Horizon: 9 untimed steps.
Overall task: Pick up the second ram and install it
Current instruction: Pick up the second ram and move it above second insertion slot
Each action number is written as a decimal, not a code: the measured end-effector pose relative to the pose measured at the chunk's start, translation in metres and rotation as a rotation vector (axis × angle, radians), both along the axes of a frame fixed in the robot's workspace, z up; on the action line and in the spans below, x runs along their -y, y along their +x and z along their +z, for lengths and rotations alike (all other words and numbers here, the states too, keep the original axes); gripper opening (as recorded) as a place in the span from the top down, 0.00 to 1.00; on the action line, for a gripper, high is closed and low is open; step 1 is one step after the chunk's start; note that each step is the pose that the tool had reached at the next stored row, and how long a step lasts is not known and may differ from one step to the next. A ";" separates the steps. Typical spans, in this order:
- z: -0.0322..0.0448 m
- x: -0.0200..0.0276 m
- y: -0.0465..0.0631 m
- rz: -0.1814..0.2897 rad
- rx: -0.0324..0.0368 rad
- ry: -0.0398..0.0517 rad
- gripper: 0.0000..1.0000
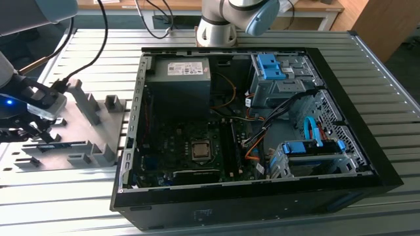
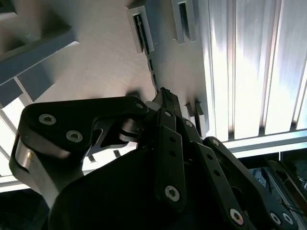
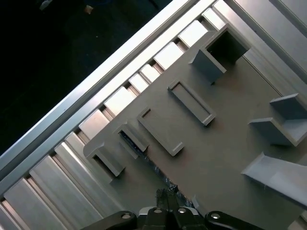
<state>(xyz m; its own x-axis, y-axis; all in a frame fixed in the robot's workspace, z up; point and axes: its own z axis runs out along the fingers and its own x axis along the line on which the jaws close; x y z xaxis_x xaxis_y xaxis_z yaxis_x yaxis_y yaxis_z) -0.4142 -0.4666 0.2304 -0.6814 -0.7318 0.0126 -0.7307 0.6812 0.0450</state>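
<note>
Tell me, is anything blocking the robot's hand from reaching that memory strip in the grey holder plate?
Nothing visible does. The hand is right at the second ram, which sits in a slot of the grey holder plate, with no object between them.

The counter is ribbed in silver stripes. The fixture plate is kept plain matt grey. The second ram is seen dark, tinted blue. The claw is finished in black, dotted with silver screw heads. The computer case is coloured black, with blue drive brackets and orange wires.
</note>
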 end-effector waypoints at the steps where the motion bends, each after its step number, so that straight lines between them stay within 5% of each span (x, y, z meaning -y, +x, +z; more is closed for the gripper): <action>1: 0.0000 0.0000 0.000 0.008 -0.0001 0.0000 0.90; 9: 0.0000 0.0000 0.000 0.074 -0.0001 0.0000 0.90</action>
<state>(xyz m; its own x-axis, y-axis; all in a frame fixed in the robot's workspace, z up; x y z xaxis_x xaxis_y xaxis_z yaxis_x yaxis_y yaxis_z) -0.4142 -0.4666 0.2304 -0.6256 -0.7800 0.0127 -0.7789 0.6255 0.0450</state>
